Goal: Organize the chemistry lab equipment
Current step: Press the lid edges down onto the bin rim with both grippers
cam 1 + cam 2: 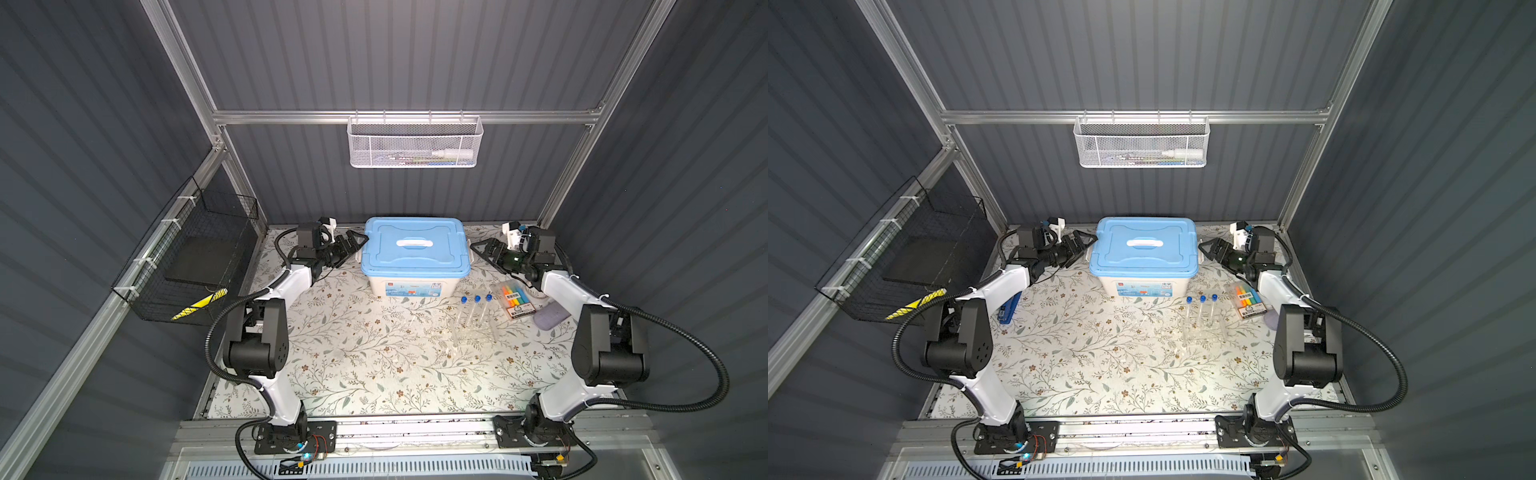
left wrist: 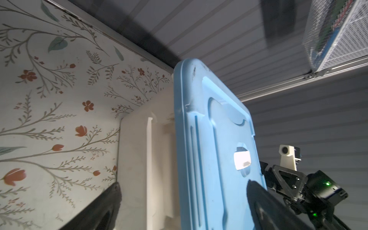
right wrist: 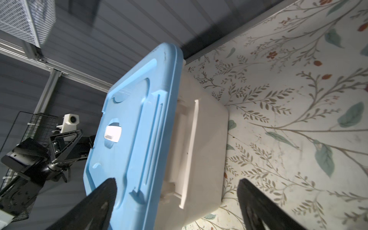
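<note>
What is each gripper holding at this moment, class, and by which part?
Nothing is held. The left gripper and the right gripper stand open at opposite ends of the blue-lidded box, their fingers spread wide and closed on nothing.

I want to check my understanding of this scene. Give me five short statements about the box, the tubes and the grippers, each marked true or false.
1. The blue lid sits on the box. True.
2. The left gripper holds a tube. False: it is open and empty, beside the box.
3. Three blue-capped test tubes stand in the clear rack. True.
4. The highlighter pack lies left of the box. False: it lies to the right of the box.
5. The right gripper is open. True.
</note>
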`<move>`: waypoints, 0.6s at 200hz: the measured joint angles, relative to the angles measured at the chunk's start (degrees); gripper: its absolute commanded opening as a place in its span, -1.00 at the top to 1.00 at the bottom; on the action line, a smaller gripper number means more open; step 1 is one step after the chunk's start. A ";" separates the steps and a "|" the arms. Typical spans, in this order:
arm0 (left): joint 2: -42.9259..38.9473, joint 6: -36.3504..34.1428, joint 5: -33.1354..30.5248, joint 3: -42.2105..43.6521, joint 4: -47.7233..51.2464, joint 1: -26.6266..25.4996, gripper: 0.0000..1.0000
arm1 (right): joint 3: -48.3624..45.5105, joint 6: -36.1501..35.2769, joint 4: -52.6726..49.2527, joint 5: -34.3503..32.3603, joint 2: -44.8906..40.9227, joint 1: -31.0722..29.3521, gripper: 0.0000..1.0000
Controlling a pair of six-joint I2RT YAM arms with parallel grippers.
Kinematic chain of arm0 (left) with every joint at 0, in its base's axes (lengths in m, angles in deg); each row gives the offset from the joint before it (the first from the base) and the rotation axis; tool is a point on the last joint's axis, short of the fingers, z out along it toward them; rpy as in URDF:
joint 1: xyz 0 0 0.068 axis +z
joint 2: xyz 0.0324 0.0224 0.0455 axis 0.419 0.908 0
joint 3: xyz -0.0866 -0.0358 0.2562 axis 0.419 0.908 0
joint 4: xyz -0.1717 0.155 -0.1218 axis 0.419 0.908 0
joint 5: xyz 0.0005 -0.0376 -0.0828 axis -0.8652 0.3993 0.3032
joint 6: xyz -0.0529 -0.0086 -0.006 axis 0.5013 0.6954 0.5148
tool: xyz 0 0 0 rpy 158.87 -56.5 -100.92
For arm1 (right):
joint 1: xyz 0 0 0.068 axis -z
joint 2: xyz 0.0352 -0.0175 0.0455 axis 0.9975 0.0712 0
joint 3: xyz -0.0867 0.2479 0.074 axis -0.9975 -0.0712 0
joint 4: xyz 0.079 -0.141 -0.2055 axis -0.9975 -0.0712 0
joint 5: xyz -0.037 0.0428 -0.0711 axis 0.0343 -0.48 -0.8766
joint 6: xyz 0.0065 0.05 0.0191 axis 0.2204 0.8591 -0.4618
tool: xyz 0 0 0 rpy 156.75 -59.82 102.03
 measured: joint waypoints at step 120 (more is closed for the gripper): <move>0.20 9.51 3.41 3.37 -10.93 0.24 -0.99 | -1.62 10.01 10.75 5.38 1.60 -0.11 -0.82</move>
